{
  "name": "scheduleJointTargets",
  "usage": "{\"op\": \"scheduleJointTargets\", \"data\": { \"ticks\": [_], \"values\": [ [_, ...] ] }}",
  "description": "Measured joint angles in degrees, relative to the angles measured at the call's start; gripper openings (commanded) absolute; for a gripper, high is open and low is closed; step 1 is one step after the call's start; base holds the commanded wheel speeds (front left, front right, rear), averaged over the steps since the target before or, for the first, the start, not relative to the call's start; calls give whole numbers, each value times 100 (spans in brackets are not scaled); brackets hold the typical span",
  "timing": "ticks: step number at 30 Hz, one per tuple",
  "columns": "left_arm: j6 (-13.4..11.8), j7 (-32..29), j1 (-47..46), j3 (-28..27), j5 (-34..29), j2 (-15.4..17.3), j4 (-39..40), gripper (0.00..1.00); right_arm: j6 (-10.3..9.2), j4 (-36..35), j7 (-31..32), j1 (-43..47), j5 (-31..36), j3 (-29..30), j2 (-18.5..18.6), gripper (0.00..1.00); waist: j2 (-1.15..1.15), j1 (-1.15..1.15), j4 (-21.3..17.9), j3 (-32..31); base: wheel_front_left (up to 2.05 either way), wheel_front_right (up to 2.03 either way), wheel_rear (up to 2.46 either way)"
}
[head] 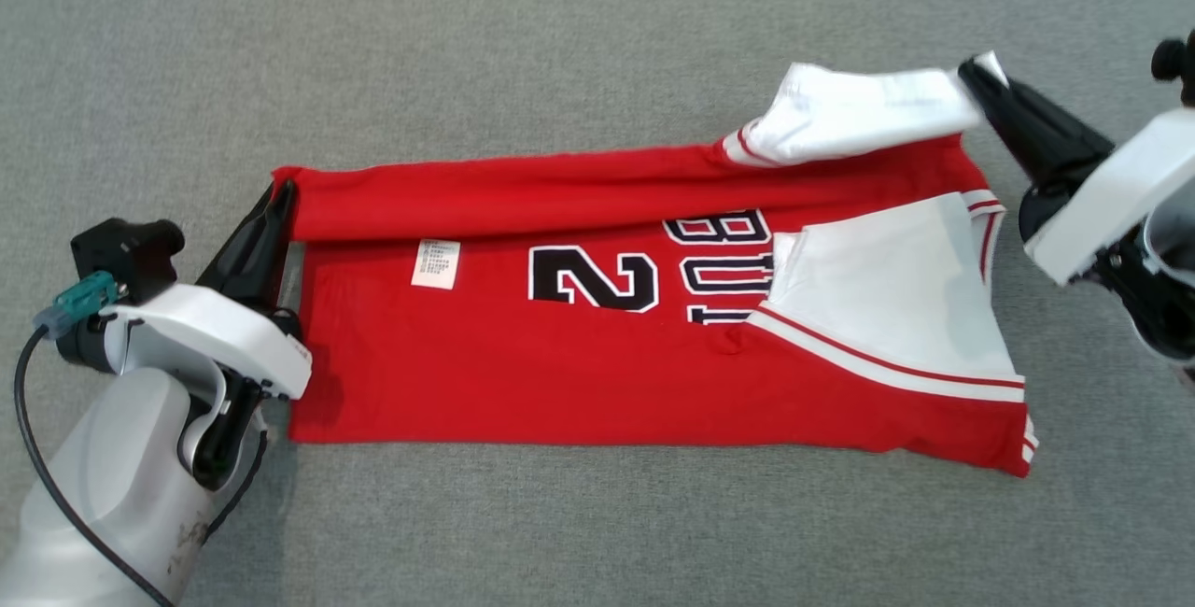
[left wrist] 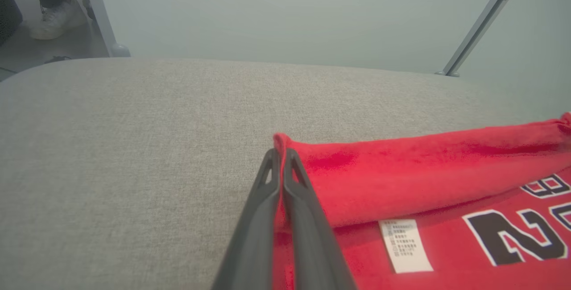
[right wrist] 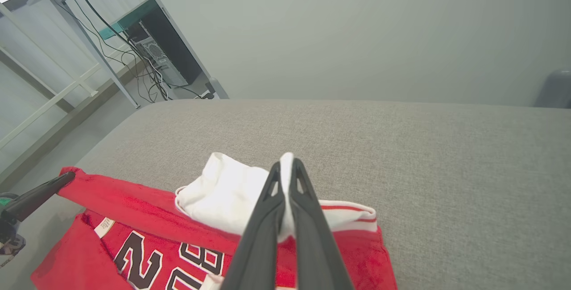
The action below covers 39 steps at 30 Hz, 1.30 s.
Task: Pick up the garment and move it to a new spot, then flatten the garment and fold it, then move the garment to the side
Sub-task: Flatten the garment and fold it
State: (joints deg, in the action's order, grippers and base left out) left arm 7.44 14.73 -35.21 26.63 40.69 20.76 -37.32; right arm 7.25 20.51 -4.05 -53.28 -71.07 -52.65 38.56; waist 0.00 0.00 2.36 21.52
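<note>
The garment point(head: 579, 345) is a red jersey with white sleeves and black numbers, spread lengthwise on the grey fabric surface, its far long edge rolled over toward me. My left gripper point(head: 280, 191) is shut on the garment's far left corner point(left wrist: 281, 140), lifting it slightly. My right gripper point(head: 971, 75) is shut on the white sleeve point(head: 859, 112) at the far right, raised off the surface. In the right wrist view, white cloth point(right wrist: 223, 192) is pinched between the fingers of my right gripper point(right wrist: 285, 165), and my left gripper's fingers point(right wrist: 40, 194) reach in at the left.
The grey padded surface point(head: 597, 47) extends widely around the jersey. Off its edge stand metal frame legs point(left wrist: 100, 13), a person's foot point(left wrist: 55, 18) in a white shoe, and a computer tower point(right wrist: 165, 53) with cables.
</note>
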Motion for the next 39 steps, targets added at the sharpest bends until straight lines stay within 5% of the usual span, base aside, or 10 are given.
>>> {"op": "scheduleJointTargets", "data": {
  "ticks": [9, 31, 32, 33, 34, 35, 36, 39],
  "values": [
    [0, 0, 378, 16, 238, 105, -245, 0, 0, -706, -10, 795, -501, -209, 348, 0, 0, 0, -291, -363, 0, 0, 0],
    [0, -7, 1390, -156, 192, -14, -167, 0, 0, -805, -256, 1707, -834, -680, 250, 0, 0, 0, -429, -860, 0, 0, 0],
    [0, -7, 1390, -172, 160, -21, -188, 5, 0, -791, -255, 1746, -854, -704, 240, 0, 0, 0, -425, -871, 0, 0, 0],
    [0, -7, 1393, -187, 138, -26, -207, 37, 0, -756, -252, 1773, -880, -726, 221, 0, 0, 0, -422, -886, 0, 0, 0],
    [0, -8, 1396, -214, 107, -44, -220, 61, 0, -695, -244, 1803, -934, -730, 200, 4, 0, 0, -419, -904, 0, 0, 0],
    [0, -8, 1407, -245, 93, -66, -227, 100, 0, -665, -238, 1837, -947, -738, 199, 49, 0, 0, -415, -922, 0, 0, 0],
    [0, -7, 1432, -270, 69, -92, -232, 100, 0, -648, -240, 1874, -976, -736, 199, 99, 0, 0, -412, -939, 0, 0, 0],
    [-7, -8, 1563, -424, -63, -157, -247, 100, 0, -610, -267, 1893, -1017, -720, 203, 100, 0, 0, -404, -988, 0, 0, 0]
  ]
}}
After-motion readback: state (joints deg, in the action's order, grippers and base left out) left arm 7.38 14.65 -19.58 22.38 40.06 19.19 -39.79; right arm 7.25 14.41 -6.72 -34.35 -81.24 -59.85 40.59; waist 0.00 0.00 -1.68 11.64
